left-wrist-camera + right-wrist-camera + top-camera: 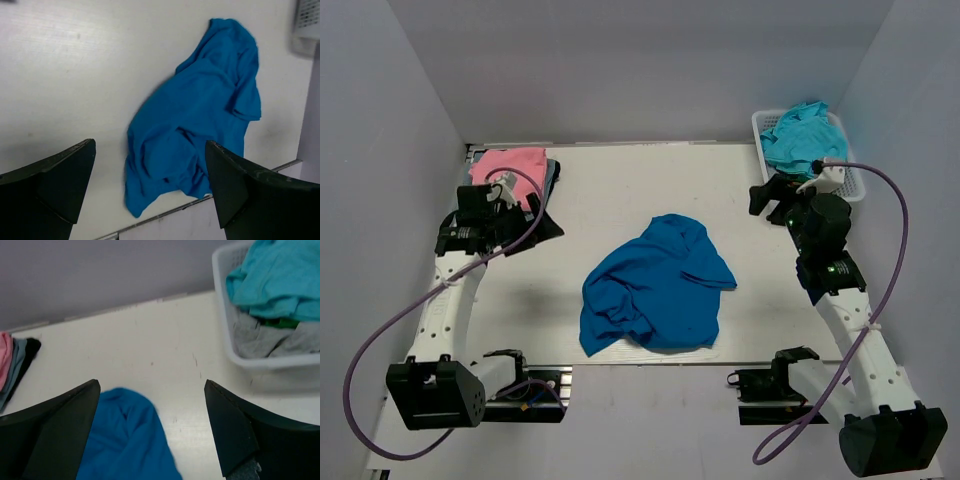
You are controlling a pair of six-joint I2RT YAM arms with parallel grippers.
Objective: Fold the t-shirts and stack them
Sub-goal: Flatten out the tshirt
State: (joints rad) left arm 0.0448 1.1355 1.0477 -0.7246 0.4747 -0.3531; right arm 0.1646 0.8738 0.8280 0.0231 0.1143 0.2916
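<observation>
We saw the royal-blue t-shirt point(655, 285) lying crumpled at the lower centre of the table point(620, 180), apart from both pincers. The left gripper point(150, 144) was released with the shirt framed between its spread fingers, and the right gripper point(151, 383) was released too, with only the shirt's edge at its frame's bottom. Only the right wrist view showed grey and green cloth under the turquoise t-shirt point(275, 280) in the basket point(222, 325), while the top view showed the pink t-shirt point(510, 162) topping the upper-left pile.
</observation>
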